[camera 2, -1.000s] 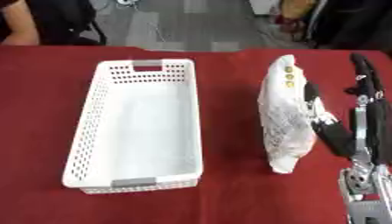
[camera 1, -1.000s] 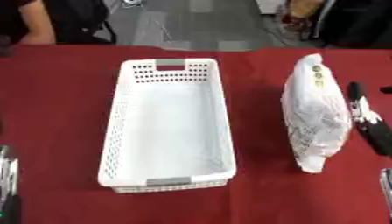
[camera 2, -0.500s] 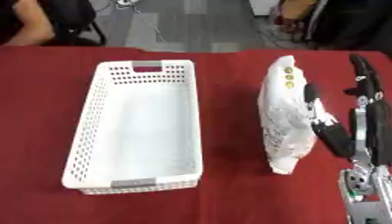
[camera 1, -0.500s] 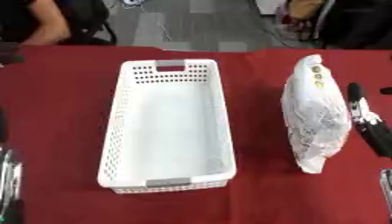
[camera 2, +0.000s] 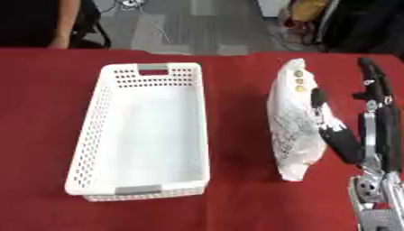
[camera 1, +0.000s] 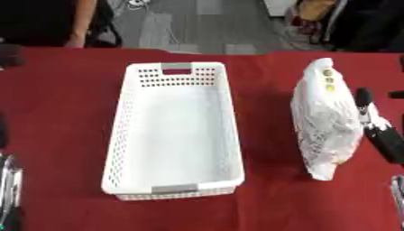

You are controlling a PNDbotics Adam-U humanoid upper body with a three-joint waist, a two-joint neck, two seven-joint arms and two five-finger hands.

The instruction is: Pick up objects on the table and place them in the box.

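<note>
Reaching for the white patterned bag (camera 2: 296,124) that lies right of the empty white basket (camera 1: 175,135) on the red table (camera 1: 55,113), the right hand (camera 2: 335,133) hovers near the bag's right side, fingers seemingly straight, not yet curled round it, so grasping comes next, then carrying it left.
</note>
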